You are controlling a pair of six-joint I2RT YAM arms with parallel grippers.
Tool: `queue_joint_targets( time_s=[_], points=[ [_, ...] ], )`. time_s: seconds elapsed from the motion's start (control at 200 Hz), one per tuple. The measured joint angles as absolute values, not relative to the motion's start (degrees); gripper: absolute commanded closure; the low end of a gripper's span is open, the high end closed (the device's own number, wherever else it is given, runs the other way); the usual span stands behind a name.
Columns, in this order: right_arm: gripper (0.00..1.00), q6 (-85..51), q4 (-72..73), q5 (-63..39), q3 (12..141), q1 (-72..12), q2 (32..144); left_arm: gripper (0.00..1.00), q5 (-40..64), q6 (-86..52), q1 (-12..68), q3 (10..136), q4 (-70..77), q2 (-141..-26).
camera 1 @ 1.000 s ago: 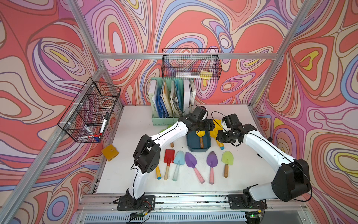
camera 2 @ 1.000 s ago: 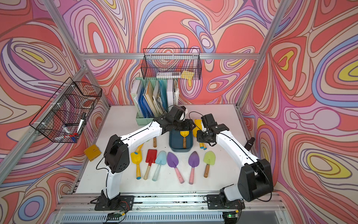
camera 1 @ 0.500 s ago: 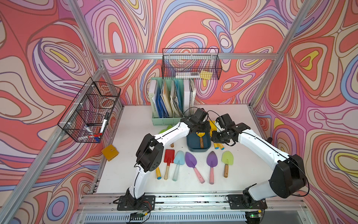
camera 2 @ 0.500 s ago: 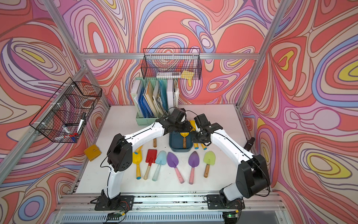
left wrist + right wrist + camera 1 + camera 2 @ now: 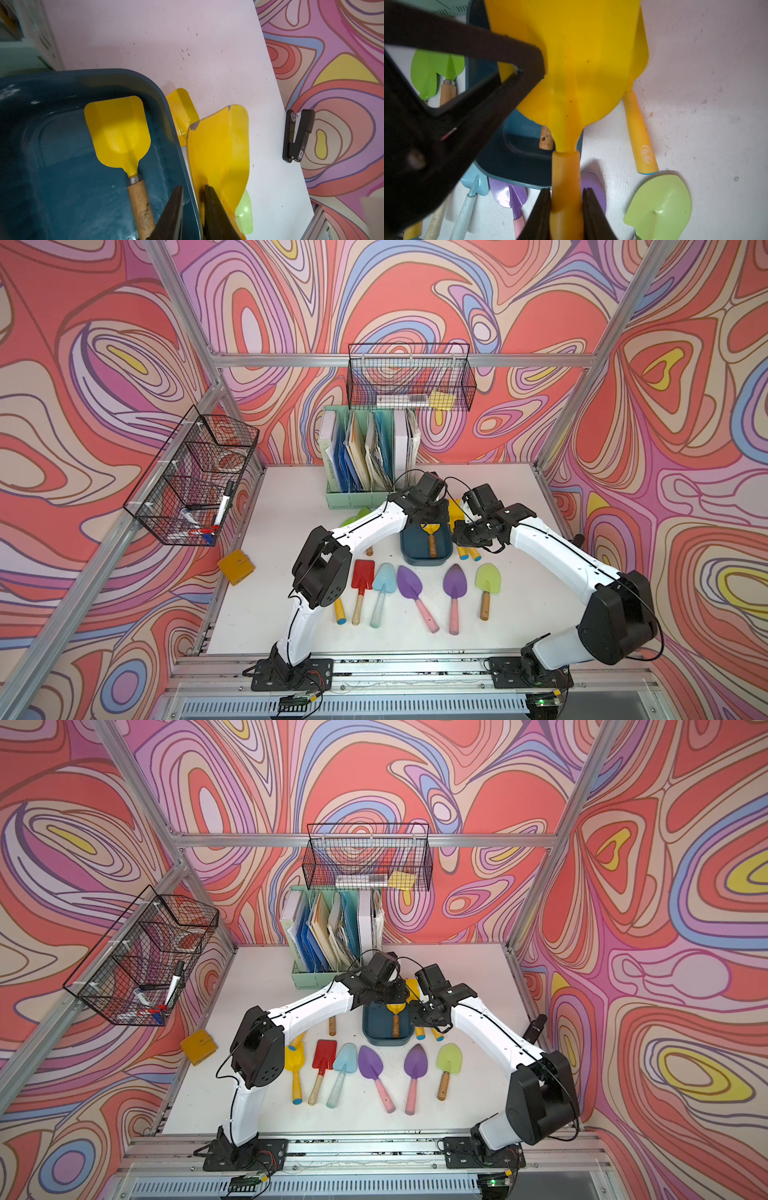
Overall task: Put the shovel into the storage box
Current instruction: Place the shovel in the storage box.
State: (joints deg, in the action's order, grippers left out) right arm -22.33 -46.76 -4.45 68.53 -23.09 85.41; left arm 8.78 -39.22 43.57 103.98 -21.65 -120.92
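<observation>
Yellow shovel (image 5: 577,62) handle pinched between right fingers (image 5: 596,218), beside storage box (image 5: 512,162).

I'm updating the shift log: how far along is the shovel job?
Done: one wooden-handled shovel lies in the storage box. In hand: the right end effector grips an all-yellow shovel by its handle, beside the box, not inside. Still to do: placing it; others, like the red shovel, lie outside.

Your left arm (image 5: 365,526) and right arm (image 5: 552,547) are white tubular links joined by rounded black joint housings (image 5: 320,568), one dotted with small holes. Black base plates (image 5: 291,670) sit under each arm; the jaws are black, tapered wedges.
</observation>
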Motion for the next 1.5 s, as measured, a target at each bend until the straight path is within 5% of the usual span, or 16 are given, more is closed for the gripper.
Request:
queue_joint_targets(
  time_s=[0.29, 0.486, 0.601, 0.761, 1.497],
  points=[
    [1.00, -23.8, -46.7, -5.0, 68.5, -23.5, 85.4, 1.00, 9.4, -40.6, 43.7, 104.3, -20.8, -120.9],
    [1.00, -24.3, -46.6, -5.0, 68.5, -23.4, 85.4, 1.00, 9.2, -40.8, 43.9, 104.4, -20.5, -120.9],
    [0.60, -24.6, -46.6, -5.0, 68.5, -23.4, 85.4, 1.00, 9.0, -40.8, 43.9, 104.4, -20.6, -120.9],
    [0.38, -24.3, -45.9, -4.6, 68.5, -23.5, 85.4, 1.00, 7.2, -39.6, 43.8, 104.4, -22.1, -121.4],
    [0.37, -23.6, -47.0, -3.4, 68.5, -23.5, 83.8, 1.00, 4.5, -33.7, 37.1, 104.4, -24.8, -123.7]
  ],
)
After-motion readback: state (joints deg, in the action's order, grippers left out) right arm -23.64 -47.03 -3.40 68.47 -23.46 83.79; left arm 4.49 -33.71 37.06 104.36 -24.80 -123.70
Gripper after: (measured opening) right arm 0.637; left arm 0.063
